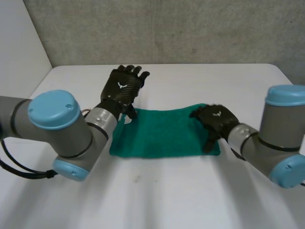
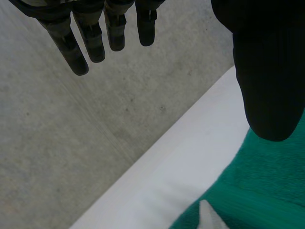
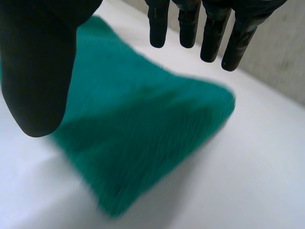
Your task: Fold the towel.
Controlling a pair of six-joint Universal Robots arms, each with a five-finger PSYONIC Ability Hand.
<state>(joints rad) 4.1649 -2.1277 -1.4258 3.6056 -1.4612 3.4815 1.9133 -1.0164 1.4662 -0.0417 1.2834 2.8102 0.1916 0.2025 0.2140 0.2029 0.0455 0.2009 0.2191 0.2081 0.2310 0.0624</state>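
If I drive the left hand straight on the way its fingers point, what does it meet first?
Probably the grey wall. The open left hand points away from the green towel, over bare white table, nothing standing in that line. Depth is unclear, so go slowly.

Left hand point(image 1: 125, 86), right hand point(image 1: 217, 121) — both relaxed

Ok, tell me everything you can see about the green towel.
The towel is teal-green cloth that looks soft and ribbed. It lies flat on the white table as a wide rectangle between the arms, with slightly uneven edges. The left hand is open beside the towel's far left corner and is not gripping it. The right hand is open over the towel's right end; whether it touches the cloth is unclear.
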